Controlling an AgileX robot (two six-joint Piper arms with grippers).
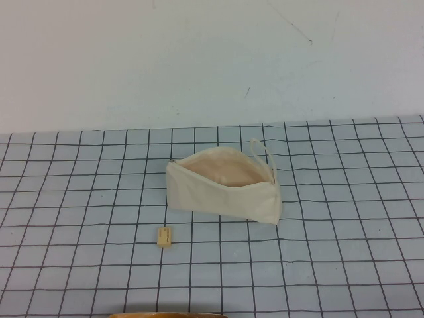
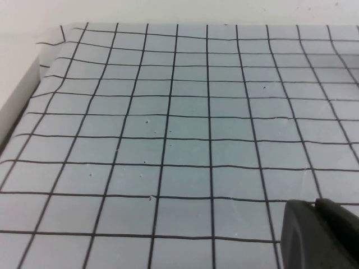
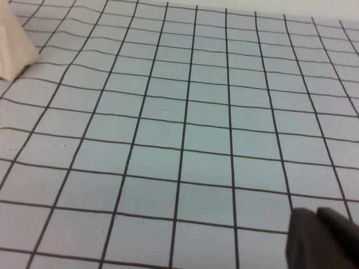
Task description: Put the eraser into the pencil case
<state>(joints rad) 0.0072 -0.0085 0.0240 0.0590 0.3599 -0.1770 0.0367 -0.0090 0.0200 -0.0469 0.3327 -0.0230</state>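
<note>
The cream-white pencil case point(image 1: 222, 191) lies in the middle of the gridded mat, its zip mouth open and showing the peach-beige lining, with its loop strap point(image 1: 263, 151) at the far right end. The tiny tan eraser point(image 1: 165, 237) lies on the mat in front of the case's left end, apart from it. Neither arm shows in the high view. My left gripper point(image 2: 315, 210) is shut and empty over bare mat. My right gripper point(image 3: 317, 216) is shut and empty over bare mat; a corner of the pencil case point(image 3: 14, 47) shows at that view's edge.
A blue-grey mat with a black grid point(image 1: 344, 252) covers the table up to a white wall at the back. A tan curved object point(image 1: 169, 315) peeks in at the near edge. The mat's edge and a pale border point(image 2: 22, 95) show in the left wrist view.
</note>
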